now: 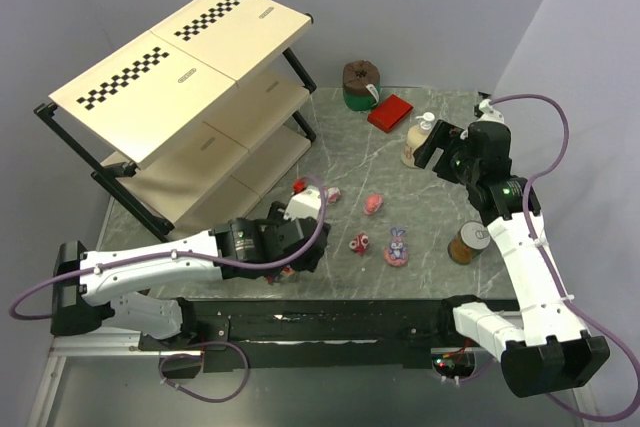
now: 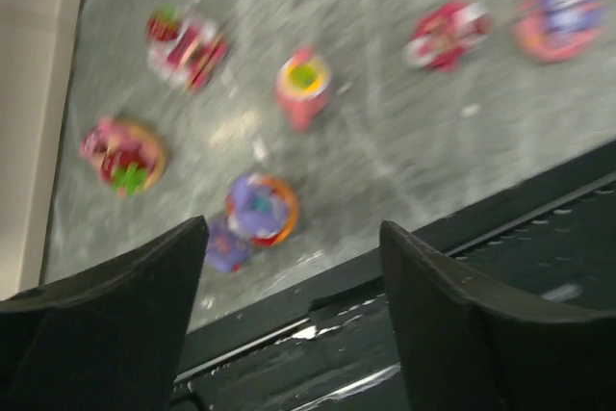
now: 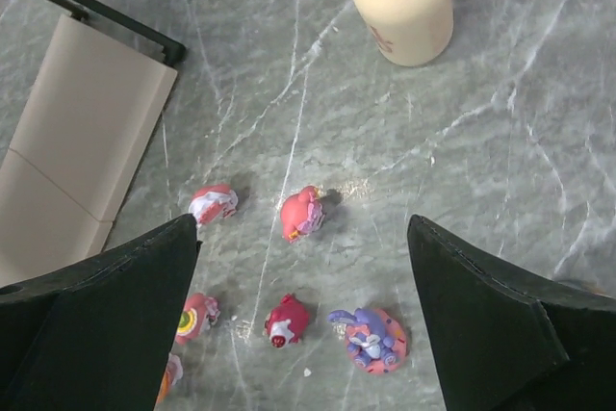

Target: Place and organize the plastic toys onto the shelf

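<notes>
Your left gripper [image 2: 294, 238] hangs well above the worktop's [image 1: 420, 207] near edge with its jaws apart and nothing between them, just off the foot of the shelf [image 1: 190, 57], the three-tier rack filling the far left corner. The plastic toys [image 1: 373, 204] lie scattered on the worktop between the shelf's foot and the middle. The closest is a purple bunny [image 2: 260, 209] on an orange base, just ahead of the fingers and nearer the left one. This looks like the pick. The wrist view is blurred, so settle first, then shift until the bunny sits midway between the fingers. Come straight down and close on its body — a small purple bit touches it at the near side, and you cannot tell whether it is a separate piece. The left arm [image 1: 150, 267] lies stretched along the near edge, wrist pitched down. The right gripper [image 3: 300, 228] is held wide open and high near the pump bottle [image 1: 418, 140] toward the far right — well apart from your work.
</notes>
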Action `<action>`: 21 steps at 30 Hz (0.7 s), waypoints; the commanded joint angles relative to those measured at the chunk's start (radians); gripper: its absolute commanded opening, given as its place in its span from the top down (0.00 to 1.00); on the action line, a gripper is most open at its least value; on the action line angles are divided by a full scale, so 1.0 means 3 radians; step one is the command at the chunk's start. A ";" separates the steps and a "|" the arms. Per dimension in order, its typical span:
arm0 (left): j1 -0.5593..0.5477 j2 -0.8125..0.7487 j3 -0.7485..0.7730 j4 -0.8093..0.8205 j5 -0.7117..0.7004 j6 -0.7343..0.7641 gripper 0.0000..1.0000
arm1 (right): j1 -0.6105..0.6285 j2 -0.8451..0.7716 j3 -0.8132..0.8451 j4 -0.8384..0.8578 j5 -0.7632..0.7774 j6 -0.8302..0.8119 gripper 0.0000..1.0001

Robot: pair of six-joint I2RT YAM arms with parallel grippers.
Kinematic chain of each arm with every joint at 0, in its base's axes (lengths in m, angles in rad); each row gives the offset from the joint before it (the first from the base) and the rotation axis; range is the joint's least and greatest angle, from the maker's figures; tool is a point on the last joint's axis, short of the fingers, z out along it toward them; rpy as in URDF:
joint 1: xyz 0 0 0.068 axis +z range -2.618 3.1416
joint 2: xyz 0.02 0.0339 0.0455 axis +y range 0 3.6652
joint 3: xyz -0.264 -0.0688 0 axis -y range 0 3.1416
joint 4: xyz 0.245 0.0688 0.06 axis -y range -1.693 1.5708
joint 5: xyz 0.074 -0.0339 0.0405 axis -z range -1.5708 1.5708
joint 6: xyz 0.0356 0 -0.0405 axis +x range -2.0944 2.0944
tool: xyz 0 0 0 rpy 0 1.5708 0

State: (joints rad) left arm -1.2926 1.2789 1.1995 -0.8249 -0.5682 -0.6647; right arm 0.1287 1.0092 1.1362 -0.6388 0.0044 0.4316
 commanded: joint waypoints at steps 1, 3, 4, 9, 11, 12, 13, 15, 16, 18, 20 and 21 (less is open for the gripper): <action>-0.0032 -0.0229 -0.0337 0.0229 -0.0366 -0.0571 0.25 | 0.0026 -0.0015 -0.0014 0.0053 0.0123 0.0167 0.05; -0.0037 -0.0147 -0.0399 0.0188 -0.0417 -0.0713 0.29 | 0.0026 -0.0005 -0.0004 0.0028 0.0108 0.0182 0.05; -0.0032 -0.0111 -0.0409 0.0178 -0.0417 -0.0739 0.32 | 0.0026 -0.0005 -0.0009 0.0023 0.0093 0.0182 0.05; -0.0032 0.0001 -0.0567 0.0305 -0.0371 -0.0878 0.41 | 0.0026 -0.0050 -0.0065 0.0028 0.0057 0.0187 0.05; -0.0012 0.0007 -0.0639 0.0377 -0.0300 -0.0903 0.44 | 0.0026 -0.0076 -0.0070 0.0033 0.0067 0.0177 0.05; -0.0002 0.0012 -0.0659 0.0392 -0.0269 -0.0913 0.45 | 0.0026 -0.0076 -0.0070 0.0028 0.0057 0.0167 0.05; 0.0008 0.0017 -0.0690 0.0398 -0.0239 -0.0929 0.45 | 0.0026 -0.0086 -0.0070 0.0028 0.0057 0.0167 0.05; 0.0019 0.0032 -0.0716 0.0372 -0.0238 -0.0985 0.45 | 0.0026 -0.0081 -0.0065 0.0012 0.0057 0.0162 0.06; 0.0024 0.0042 -0.0736 0.0367 -0.0248 -0.0995 0.45 | 0.0026 -0.0081 -0.0070 0.0012 0.0052 0.0162 0.06; 0.0039 0.0078 -0.0767 0.0296 -0.0264 -0.1097 0.45 | 0.0026 -0.0086 -0.0080 0.0007 0.0052 0.0151 0.05; 0.0039 0.0088 -0.0818 0.0326 -0.0249 -0.1093 0.45 | 0.0021 -0.0091 -0.0090 -0.0008 0.0062 0.0131 0.06; 0.0039 0.0088 -0.0838 0.0392 -0.0243 -0.1082 0.47 | 0.0021 -0.0097 -0.0096 -0.0013 0.0072 0.0131 0.06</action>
State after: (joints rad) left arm -1.2842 1.2949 0.9684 -0.7441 -0.6418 -0.9485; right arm 0.1287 1.0077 1.1156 -0.6441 0.0139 0.4778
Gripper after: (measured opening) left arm 0.550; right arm 0.946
